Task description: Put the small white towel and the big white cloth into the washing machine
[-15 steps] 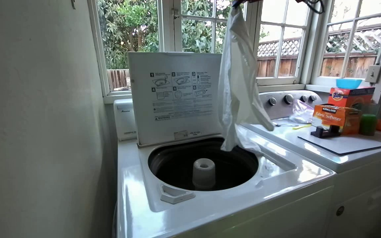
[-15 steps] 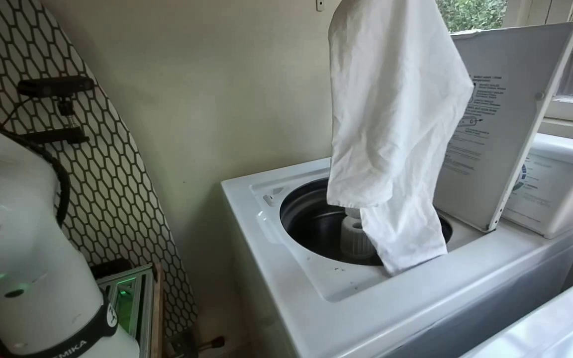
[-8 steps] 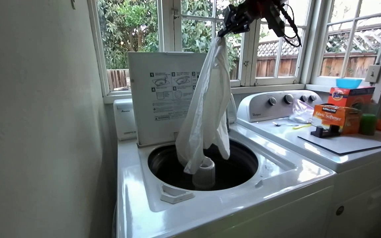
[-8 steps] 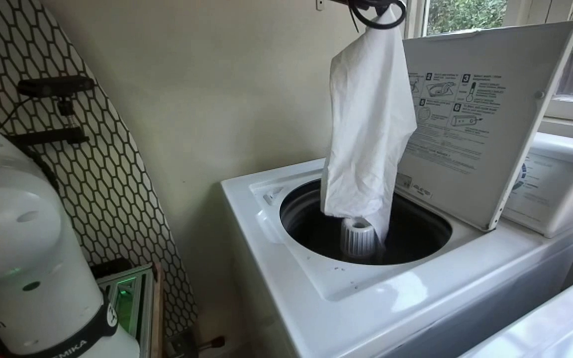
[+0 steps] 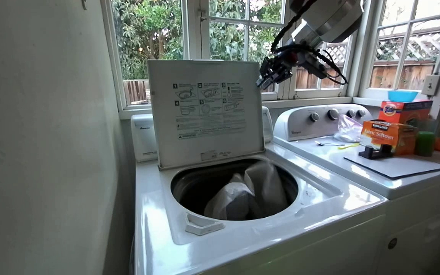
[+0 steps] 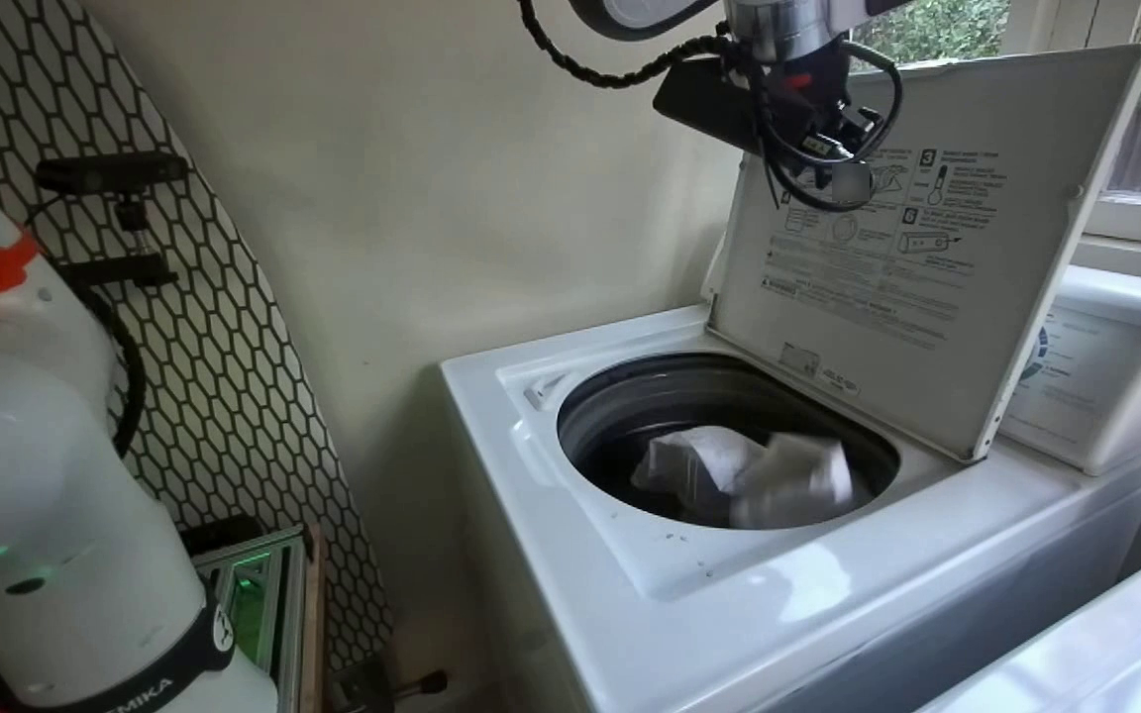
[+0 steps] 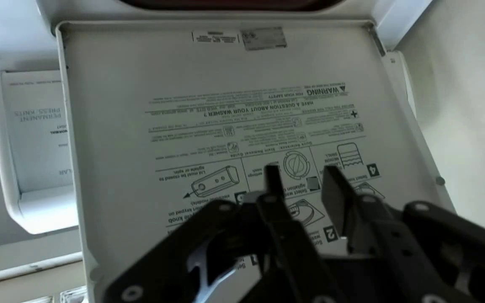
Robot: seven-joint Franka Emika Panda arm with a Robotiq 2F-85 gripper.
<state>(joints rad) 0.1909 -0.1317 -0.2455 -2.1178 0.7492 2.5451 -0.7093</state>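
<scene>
The placing step appears all but done: in both exterior views a white cloth [image 6: 744, 480] is seen bunched inside the dark tub [image 6: 610, 416] of the washing machine [image 5: 281, 236], no part of it draped outside. Nothing is held by the gripper [image 7: 303, 176] — its fingers [image 7: 273, 180] stand parted, with the printed lid [image 7: 225, 139] visible between them in the wrist view. Whether the small towel is in the same heap cannot be told; if elsewhere, it must next be fetched, otherwise the arm [image 5: 332, 19] should be backed away from the lid. The fabric looks thin and soft, gathered into puffed peaks — one fold blurred, perhaps settling; the machine's top is glossy, the lid flat and duller.
</scene>
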